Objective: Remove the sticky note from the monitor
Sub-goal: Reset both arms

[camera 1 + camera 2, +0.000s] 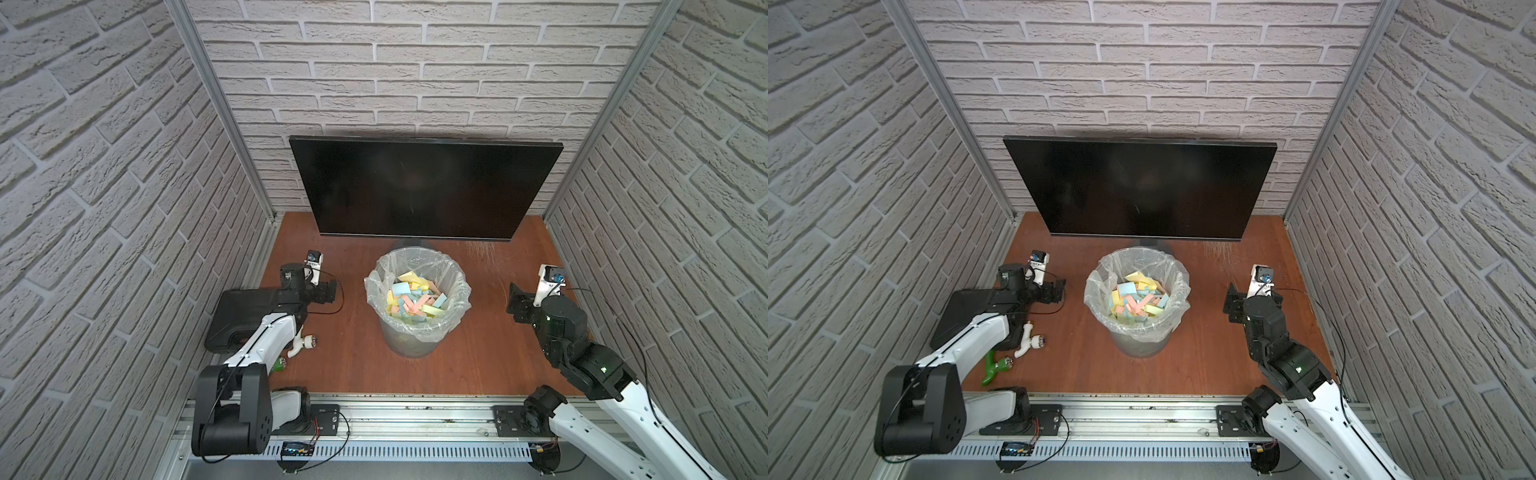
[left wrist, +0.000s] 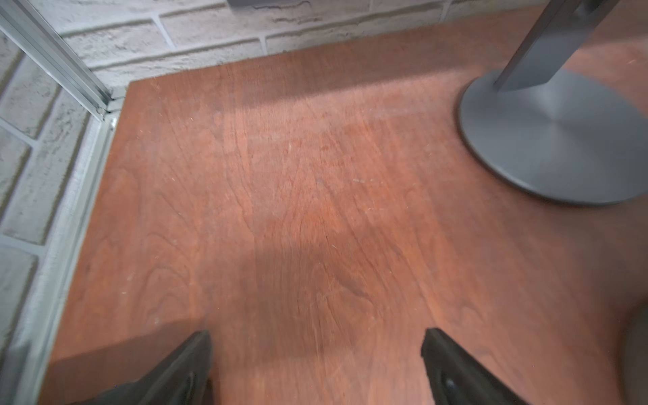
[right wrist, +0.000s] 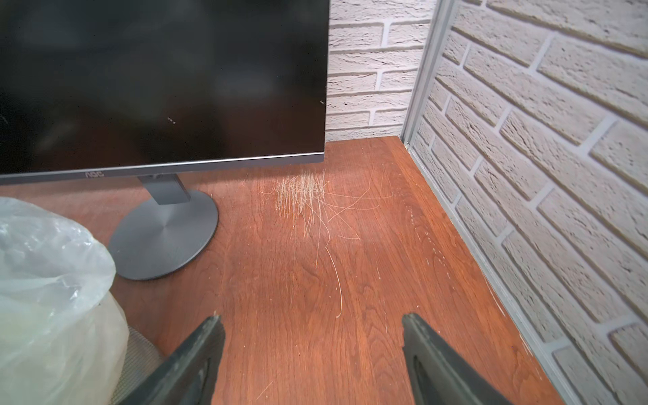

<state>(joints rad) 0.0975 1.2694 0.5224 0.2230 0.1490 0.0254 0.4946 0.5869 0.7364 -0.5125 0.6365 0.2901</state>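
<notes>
From high at the near edge we are looking down; close wrist cameras are facing far, sharing the monitor stand (image 2: 561,157).

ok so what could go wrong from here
No note shows on the monitor, so a reach at it risks only bumping its screen. The open, empty right gripper sits close to the waste bin; a swing could snag its plastic liner and spill the sticky notes.
</notes>
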